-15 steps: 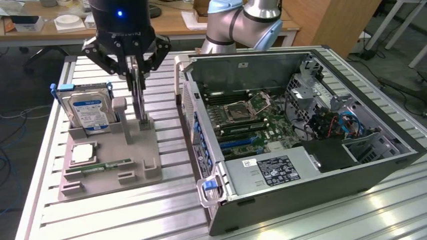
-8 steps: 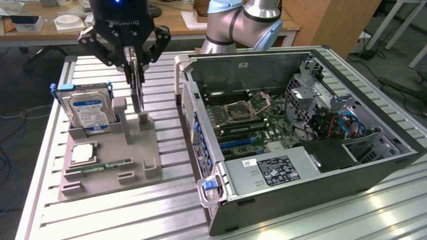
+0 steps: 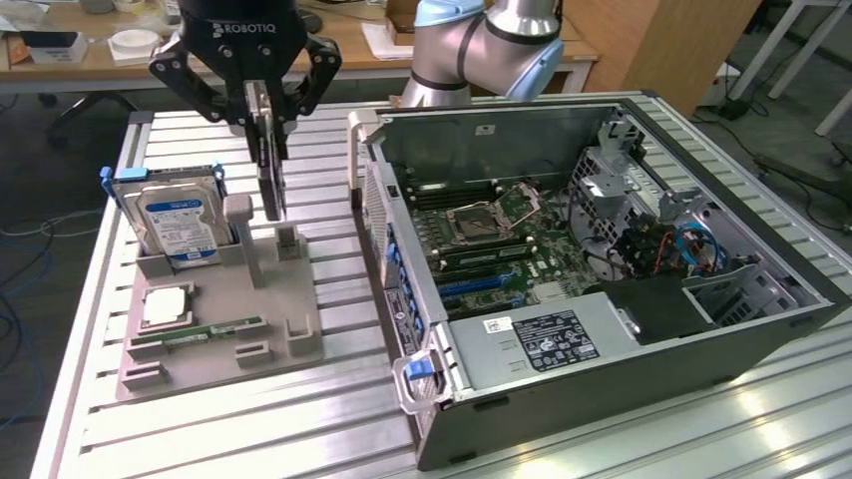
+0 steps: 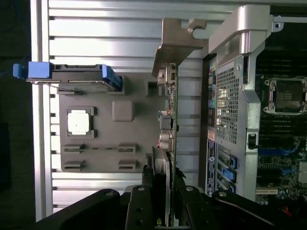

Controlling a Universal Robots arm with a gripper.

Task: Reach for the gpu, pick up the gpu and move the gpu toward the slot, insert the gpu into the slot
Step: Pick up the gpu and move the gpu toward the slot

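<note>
**Exterior view:** black two-finger gripper (image 3: 270, 128) clenched on the gpu (image 3: 273, 180), a thin flat dark circuit card. The card is held edge-on and upright, hanging down from the fingers. It is over the far part of the grey plastic fixture tray (image 3: 239, 289), on the exterior view's left. Its lower edge is higher than a grey upright post of the tray, well clear of it. Boxy silver hard drive with blue-white label (image 3: 180, 225) stands upright in the tray, just beside the card toward the exterior view's left. Nearer on the tray, a square silver processor chip (image 3: 163, 307) lies flat, and a slim green memory stick (image 3: 200, 334) lies flat nearer again.

Open dark-grey computer case (image 3: 626, 389) lies on the exterior view's right with its green motherboard (image 3: 533, 249) exposed. The slot (image 3: 473, 286) is a long narrow blue plastic connector strip on that board. The gpu is outside the case, well apart from the slot. Square silver CPU socket (image 3: 476, 222) sits farther back than the slot. Everything rests on a ribbed aluminium table (image 3: 266, 429).

**Wrist view:** gripper (image 4: 168, 206) with black fingers (image 4: 139, 211) pressed on both faces of the gpu (image 4: 171, 139), seen along its edge. Silvery metal bracket (image 4: 175, 40) is at the card's end away from the gripper. The card runs between the fixture tray (image 4: 129, 143) and the perforated rear wall of the computer case (image 4: 225, 105). Hard drive (image 4: 72, 76) and processor chip (image 4: 79, 122) are on the tray. CPU socket (image 4: 287, 96) is inside the case.
</note>
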